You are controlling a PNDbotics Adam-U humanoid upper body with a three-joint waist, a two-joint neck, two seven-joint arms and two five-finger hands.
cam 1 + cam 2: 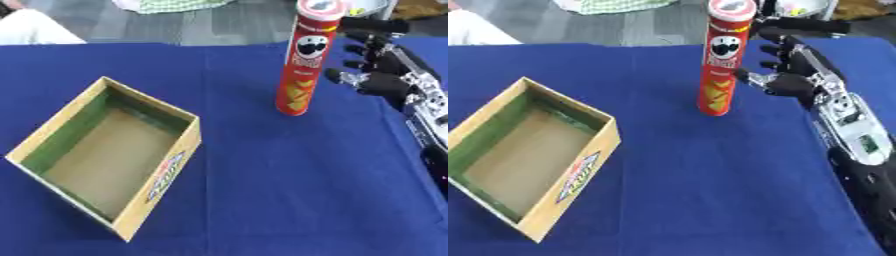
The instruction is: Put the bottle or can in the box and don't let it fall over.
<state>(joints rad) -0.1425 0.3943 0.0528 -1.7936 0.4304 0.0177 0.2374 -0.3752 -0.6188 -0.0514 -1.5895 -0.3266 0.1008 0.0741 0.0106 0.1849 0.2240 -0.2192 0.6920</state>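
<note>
The fingers (765, 51) of the right hand (798, 75) are spread and released, grasping nothing; their tips lie just beside the tall red can (721, 60), and whether any tip touches it cannot be told. The can stands upright on the blue surface (710, 185), well apart from the open cardboard box (579, 170), which lies empty toward the robot's left. The step in hand appears to be the approach to the grasp. The next move calls for closing the fingers round the can's body, then lifting it, carrying it level to the box and setting it down on its base. Being tall and narrow, the can would likely tip if nudged high. The left hand shows in neither view; the right forearm is cut off at the frame edge.
</note>
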